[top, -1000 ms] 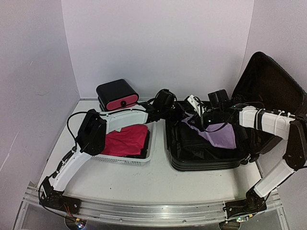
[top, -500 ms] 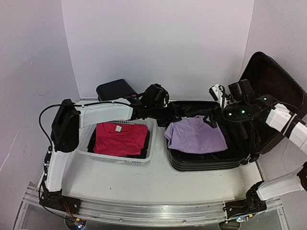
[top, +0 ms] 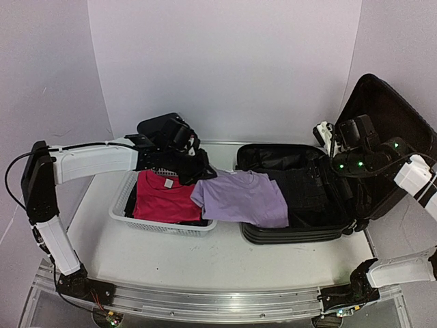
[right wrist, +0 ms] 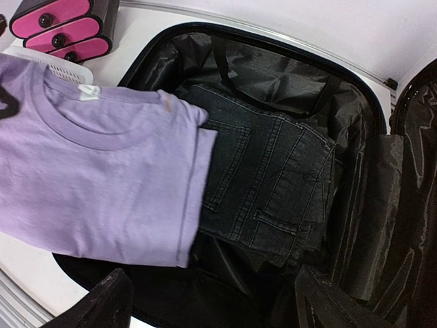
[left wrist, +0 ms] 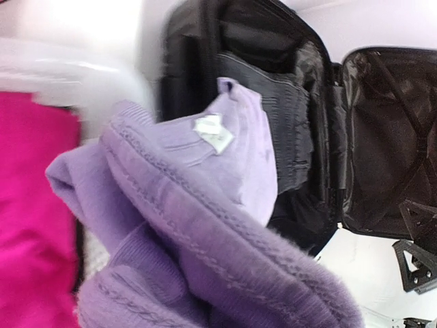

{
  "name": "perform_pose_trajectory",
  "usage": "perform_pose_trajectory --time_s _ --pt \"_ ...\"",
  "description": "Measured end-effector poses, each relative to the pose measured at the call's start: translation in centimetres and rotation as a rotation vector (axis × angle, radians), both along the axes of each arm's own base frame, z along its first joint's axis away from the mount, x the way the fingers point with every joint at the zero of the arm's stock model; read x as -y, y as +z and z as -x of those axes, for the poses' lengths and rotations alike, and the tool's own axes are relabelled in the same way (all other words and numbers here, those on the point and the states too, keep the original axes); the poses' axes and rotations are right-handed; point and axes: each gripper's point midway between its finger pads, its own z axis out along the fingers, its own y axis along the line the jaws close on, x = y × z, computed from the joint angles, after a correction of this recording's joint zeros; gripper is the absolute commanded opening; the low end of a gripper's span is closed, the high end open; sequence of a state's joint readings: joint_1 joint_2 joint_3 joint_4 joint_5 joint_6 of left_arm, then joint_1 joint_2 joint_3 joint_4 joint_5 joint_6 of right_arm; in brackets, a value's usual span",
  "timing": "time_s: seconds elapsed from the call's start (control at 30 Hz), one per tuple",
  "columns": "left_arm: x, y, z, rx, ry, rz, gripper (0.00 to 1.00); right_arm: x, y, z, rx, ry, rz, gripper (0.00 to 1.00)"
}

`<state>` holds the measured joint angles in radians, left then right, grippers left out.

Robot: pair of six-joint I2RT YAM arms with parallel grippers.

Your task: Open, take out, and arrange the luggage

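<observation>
The luggage (top: pixel 311 229) lies open at the right, its lid (top: pixel 389 123) upright. Dark jeans (right wrist: pixel 273 178) lie folded inside it. A purple T-shirt (top: pixel 239 198) drapes from the luggage's left rim over the white basket (top: pixel 160 226). My left gripper (top: pixel 194 169) is shut on the shirt at its collar end; in the left wrist view bunched purple cloth (left wrist: pixel 205 225) hides the fingers. My right gripper (right wrist: pixel 215 304) hangs open above the luggage, holding nothing, with the jeans and the lining (right wrist: pixel 273 75) below it.
The basket holds a folded red shirt (top: pixel 164 198). A small black box with pink drawers (right wrist: pixel 61 20) stands behind the basket, partly hidden by my left arm in the top view. White walls close in the back and both sides.
My left gripper has pulled the purple shirt leftward, from inside the luggage to over the basket. My right gripper has let go of the shirt, opened, and lifted back to the right.
</observation>
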<state>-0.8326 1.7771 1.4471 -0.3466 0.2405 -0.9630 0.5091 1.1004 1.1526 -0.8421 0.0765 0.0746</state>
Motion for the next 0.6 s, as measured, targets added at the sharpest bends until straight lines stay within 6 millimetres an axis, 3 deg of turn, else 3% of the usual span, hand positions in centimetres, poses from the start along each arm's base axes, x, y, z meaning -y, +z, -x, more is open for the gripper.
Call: perform_pose_trajectory --time_s 0.2,0.33,0.6 --pt "-5.7 0.2 -0.6 -0.006 0.025 -0.028 0.00 0.1 -0.2 0.1 -0.009 -0.004 -0.001 0.83" --pt "-8.3 0.0 -1.6 -0.003 0.006 -0.046 0.00 0.0 -0.2 0.2 -0.015 -0.008 -0.007 0.83" --pt "-13.7 -3.4 -2.1 -0.079 -0.039 -0.099 0.00 0.2 -0.2 0.5 -0.024 -0.014 -0.010 0.83"
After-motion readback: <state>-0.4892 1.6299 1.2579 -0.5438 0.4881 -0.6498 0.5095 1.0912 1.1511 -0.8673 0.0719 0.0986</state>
